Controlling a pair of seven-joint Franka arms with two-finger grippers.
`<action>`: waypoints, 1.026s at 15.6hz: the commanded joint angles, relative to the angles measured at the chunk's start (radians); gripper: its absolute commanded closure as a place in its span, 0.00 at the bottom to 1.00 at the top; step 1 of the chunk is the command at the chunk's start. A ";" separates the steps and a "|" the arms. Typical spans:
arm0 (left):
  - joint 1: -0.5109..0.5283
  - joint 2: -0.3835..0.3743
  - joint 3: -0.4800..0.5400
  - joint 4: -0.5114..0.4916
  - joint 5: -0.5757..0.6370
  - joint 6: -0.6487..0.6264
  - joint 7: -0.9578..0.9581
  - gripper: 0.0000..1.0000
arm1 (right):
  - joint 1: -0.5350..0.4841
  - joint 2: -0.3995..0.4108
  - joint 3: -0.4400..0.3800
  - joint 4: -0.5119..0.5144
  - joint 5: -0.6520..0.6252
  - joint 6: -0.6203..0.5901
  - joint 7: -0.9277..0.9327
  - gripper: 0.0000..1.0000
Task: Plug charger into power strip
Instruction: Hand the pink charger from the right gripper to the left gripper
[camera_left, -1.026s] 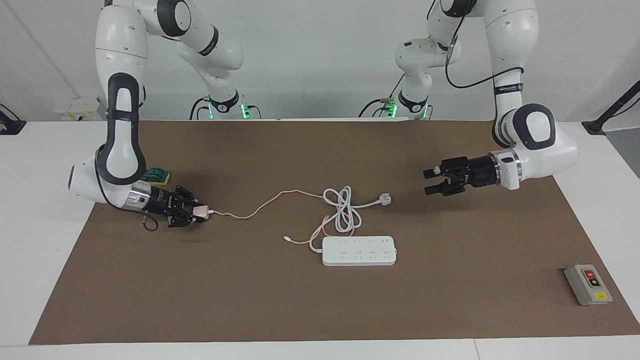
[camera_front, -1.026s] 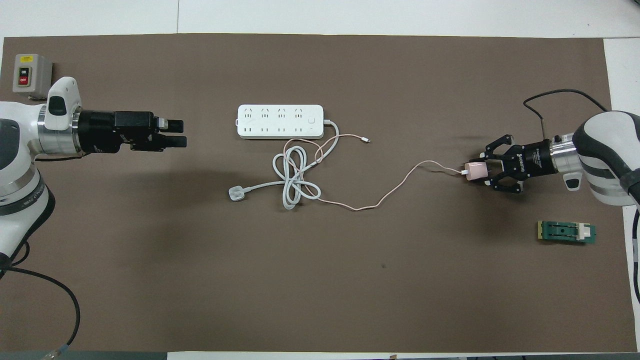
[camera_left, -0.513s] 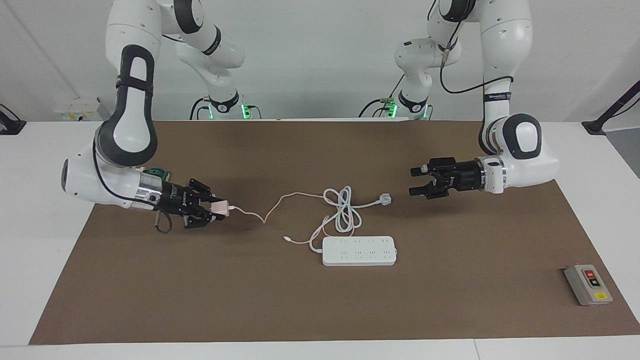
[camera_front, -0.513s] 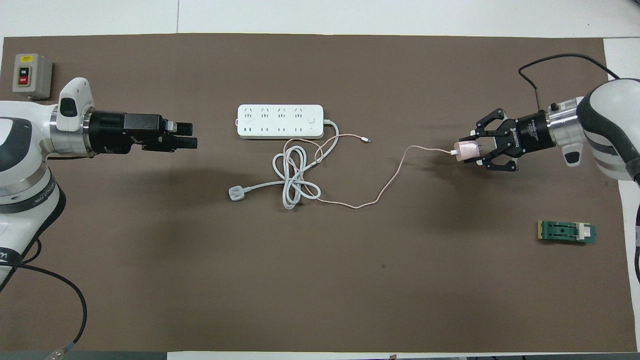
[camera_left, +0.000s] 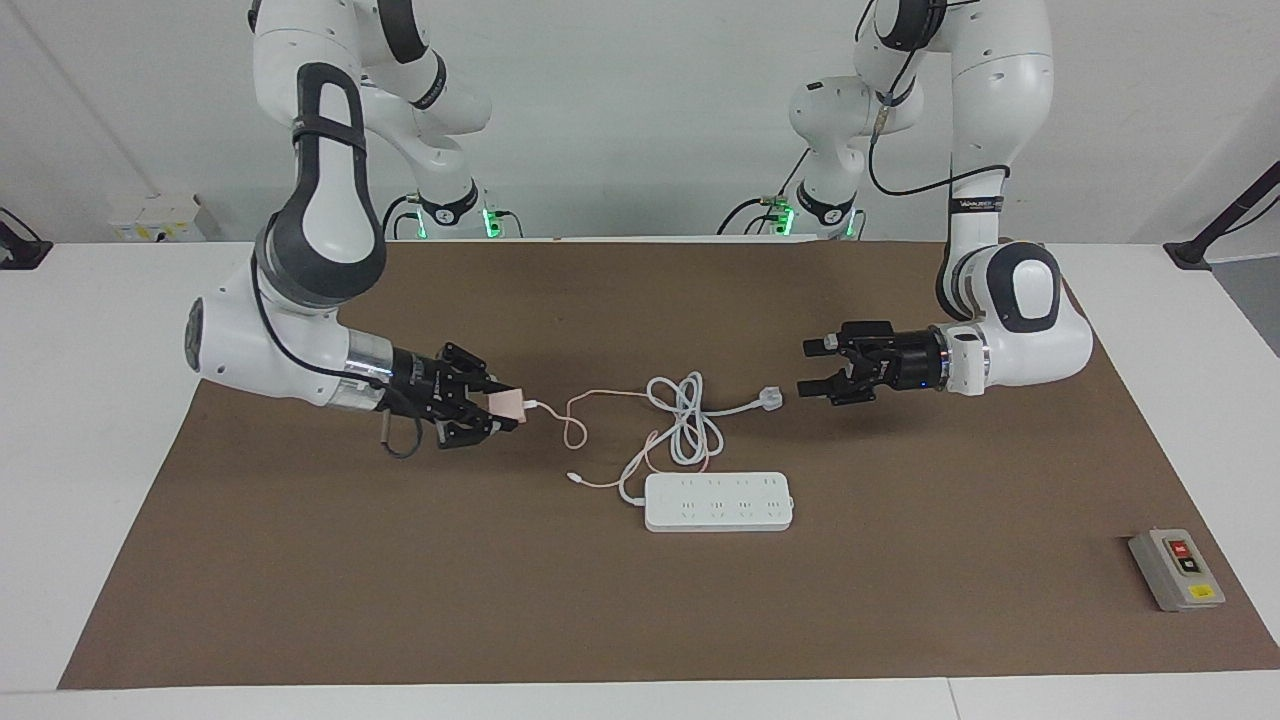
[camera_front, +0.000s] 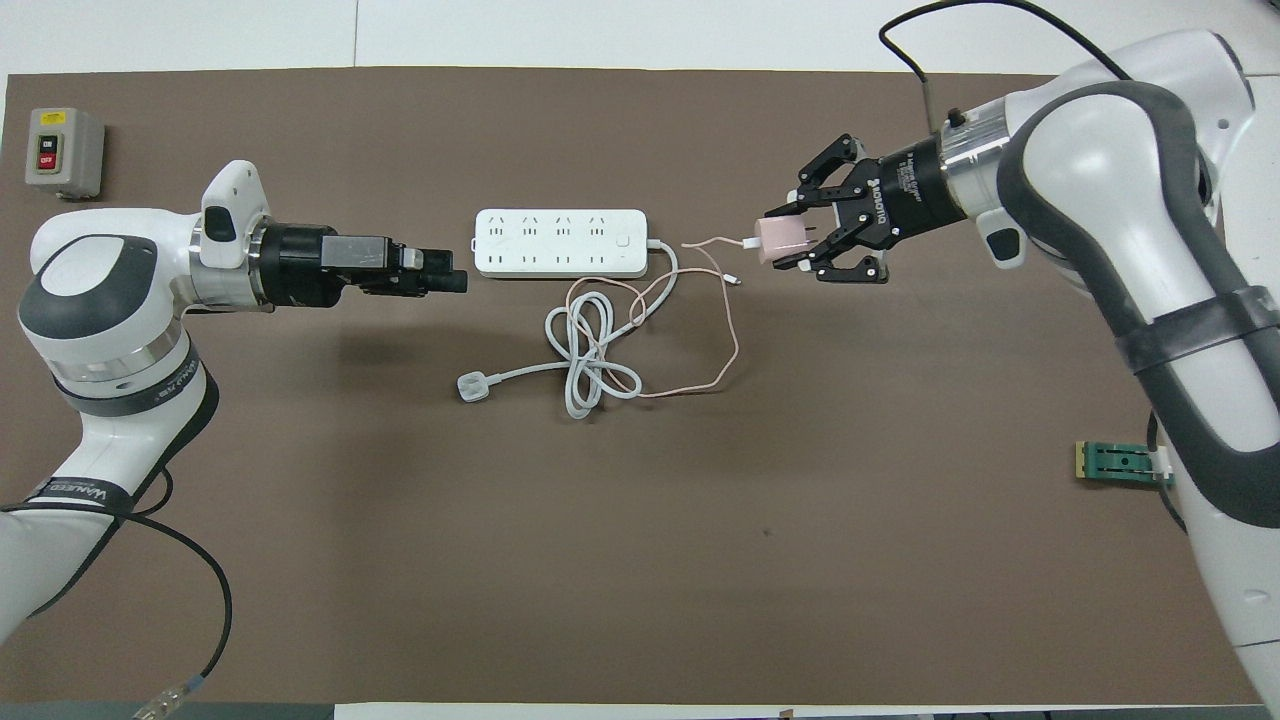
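Carrying the charger (camera_left: 506, 402) above the worktop (camera_left: 400, 600), the right gripper (camera_left: 497, 405) has its jaws clamped on the little pink cube, which hangs in the air over the brown mat toward the right arm's end of the power strip (camera_left: 718, 502). Its thin pink cable (camera_front: 722, 340) trails down from the cube and loops across the mat to the white tangle of cord (camera_left: 684, 420) that lies just nearer to the robots than the strip. The strip itself lies flat near the middle of the mat, sockets up, with nothing plugged into any of them.

The left gripper (camera_left: 815, 367) hovers with its jaws parted and empty, over the mat toward the left arm's end of the strip, well clear of the white three-pin plug (camera_left: 768, 399). It touches nothing that I can see.

By my reckoning the job stands about halfway: the charger is picked up and off the mat, but it is not over a socket yet and its prongs do not look turned downward. What is left is to bring it over the strip, line the prongs up with a socket and press it home, perhaps with the left arm first taking the charger from the right.

A grey switch box (camera_left: 1176, 570) and a small green block (camera_front: 1122, 463) lie apart from all this.
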 joint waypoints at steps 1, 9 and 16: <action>-0.061 -0.009 0.015 -0.043 -0.072 0.017 0.031 0.00 | 0.082 0.025 -0.002 0.049 0.023 0.074 0.076 1.00; -0.141 -0.009 0.015 -0.063 -0.175 0.150 0.045 0.00 | 0.237 0.028 -0.002 0.049 0.020 0.223 0.160 1.00; -0.187 -0.008 0.015 -0.057 -0.223 0.183 0.048 0.00 | 0.289 0.031 -0.004 0.049 0.014 0.258 0.216 1.00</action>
